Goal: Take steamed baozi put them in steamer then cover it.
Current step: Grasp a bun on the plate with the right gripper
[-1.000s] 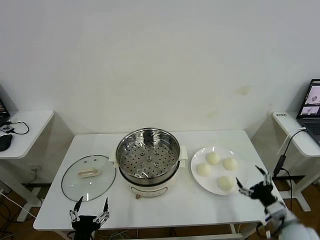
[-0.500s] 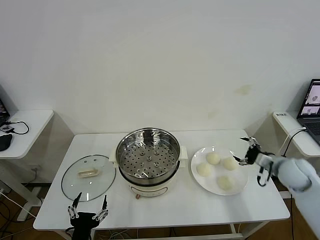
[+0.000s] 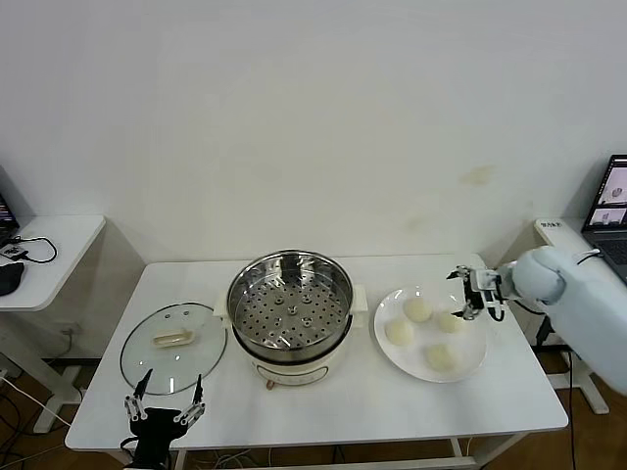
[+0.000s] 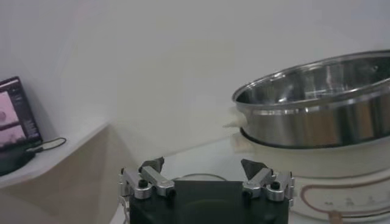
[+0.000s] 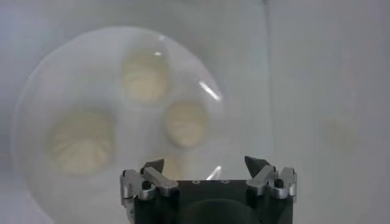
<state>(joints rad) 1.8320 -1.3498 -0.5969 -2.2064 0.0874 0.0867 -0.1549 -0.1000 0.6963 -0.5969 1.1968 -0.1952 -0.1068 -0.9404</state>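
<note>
Four cream-white baozi [image 3: 418, 309] lie on a white plate [image 3: 474, 352] to the right of the steamer [image 3: 291, 313], a shiny steel pot with a perforated tray on a white base. The glass cover [image 3: 174, 345] lies flat on the table to the steamer's left. My right gripper [image 3: 477, 291] is open and empty above the plate's far right edge. In the right wrist view it [image 5: 207, 165] looks down on four baozi [image 5: 186, 123] on the plate [image 5: 61, 79]. My left gripper [image 3: 164, 397] is open and empty, held up at the table's front edge in front of the cover. The left wrist view shows it [image 4: 203, 167] beside the steamer [image 4: 317, 109].
The white table [image 3: 343, 401] has bare room in front of the steamer and plate. Side desks stand left [image 3: 49, 245] and right, the right one with a laptop [image 3: 612, 201]. A white wall is behind.
My right gripper came down from above the table's front right corner and moved back and left to hover over the plate's far right edge. My left gripper shifted slightly left and higher.
</note>
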